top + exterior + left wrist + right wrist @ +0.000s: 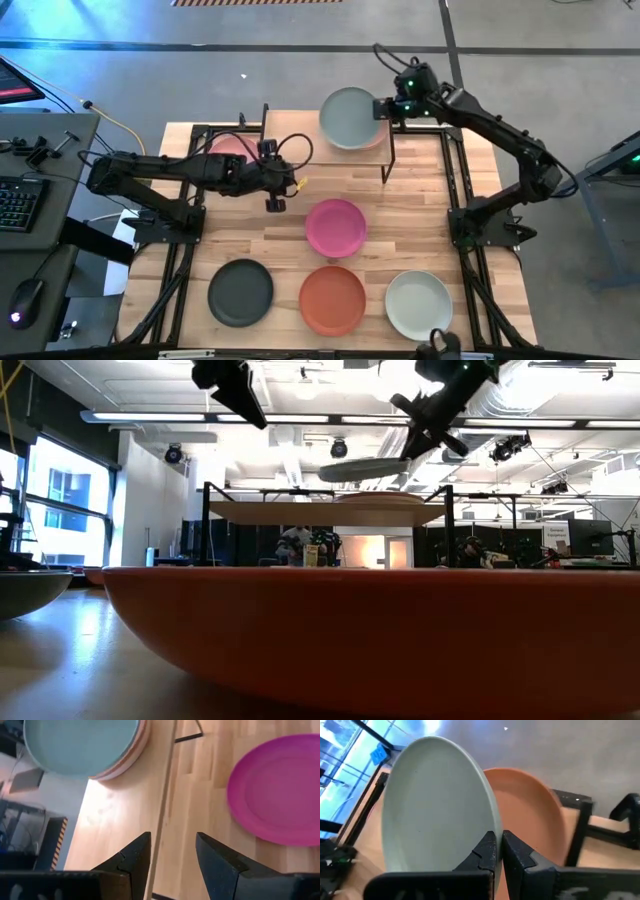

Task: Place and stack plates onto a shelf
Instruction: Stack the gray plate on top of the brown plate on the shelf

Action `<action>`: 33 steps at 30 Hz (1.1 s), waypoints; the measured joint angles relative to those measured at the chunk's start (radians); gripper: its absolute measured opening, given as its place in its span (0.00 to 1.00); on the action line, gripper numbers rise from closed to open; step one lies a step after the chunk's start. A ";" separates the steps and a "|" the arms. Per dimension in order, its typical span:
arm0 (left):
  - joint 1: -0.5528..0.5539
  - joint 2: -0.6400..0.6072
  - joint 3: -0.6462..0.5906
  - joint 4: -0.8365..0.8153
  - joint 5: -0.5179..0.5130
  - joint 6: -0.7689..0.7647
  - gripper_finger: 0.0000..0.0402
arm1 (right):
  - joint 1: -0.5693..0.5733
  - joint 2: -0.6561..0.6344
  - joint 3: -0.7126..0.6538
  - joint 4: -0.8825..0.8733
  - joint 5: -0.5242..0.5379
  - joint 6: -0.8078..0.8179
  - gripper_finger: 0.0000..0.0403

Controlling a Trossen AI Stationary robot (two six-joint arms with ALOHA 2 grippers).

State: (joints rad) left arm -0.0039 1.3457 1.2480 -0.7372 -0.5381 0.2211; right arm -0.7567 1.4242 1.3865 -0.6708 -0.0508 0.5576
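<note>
High view: right end effector (383, 108) clenched on sage green plate (350, 117), tilted above peach plate (530, 815) on shelf (300, 128); risk of slipping off; left end effector (274, 203) released, idle over bench (420, 200).

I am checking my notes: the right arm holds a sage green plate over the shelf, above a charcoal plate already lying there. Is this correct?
Not quite. The plate already lying under the sage green plate on the shelf is peach-tan, not charcoal, as the right wrist view shows. The right gripper does hold the green one.
</note>
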 joint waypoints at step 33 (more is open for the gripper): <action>0.175 0.000 0.000 0.000 0.034 -0.220 0.37 | -0.104 0.060 0.000 -0.028 -0.064 -0.237 0.00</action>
State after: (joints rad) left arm 0.1715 1.3457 1.2480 -0.7368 -0.5041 0.0010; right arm -0.8604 1.4845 1.3861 -0.6991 -0.1152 0.3205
